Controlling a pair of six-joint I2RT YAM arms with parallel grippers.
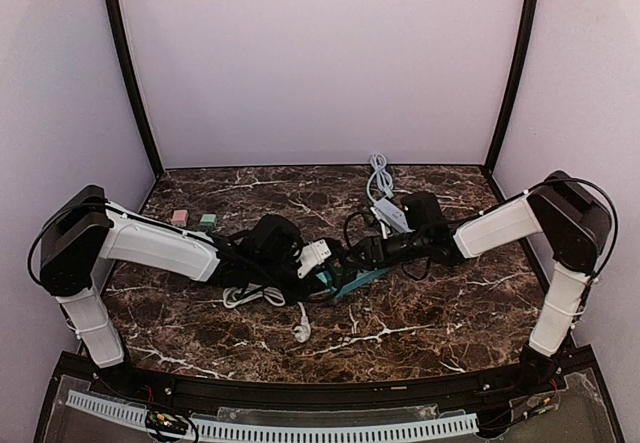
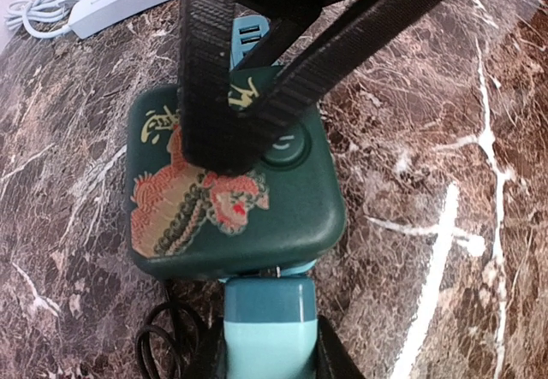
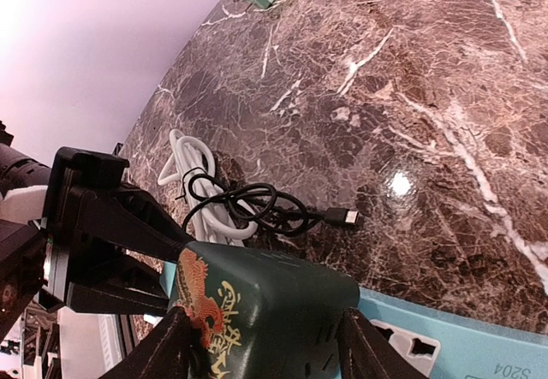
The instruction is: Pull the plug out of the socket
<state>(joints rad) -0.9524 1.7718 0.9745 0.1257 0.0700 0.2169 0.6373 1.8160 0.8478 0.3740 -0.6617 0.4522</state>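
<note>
The plug (image 2: 231,199) is a dark green cube with a dragon picture, sitting on the teal socket strip (image 2: 270,328). My left gripper (image 2: 270,349) is shut on the near end of the strip, one finger on each side. My right gripper (image 3: 265,340) is shut on the plug (image 3: 274,302), its black fingers (image 2: 210,71) coming down over it in the left wrist view. A little metal shows between the plug's underside and the strip. In the top view both grippers meet over the strip (image 1: 352,281) at mid-table.
A white power strip (image 1: 388,213) with its coiled cable (image 1: 378,175) lies behind. A white cable (image 1: 255,296) and a black cable (image 3: 257,208) with a loose connector lie left of the strip. Pink (image 1: 180,217) and green (image 1: 207,221) blocks sit at the back left.
</note>
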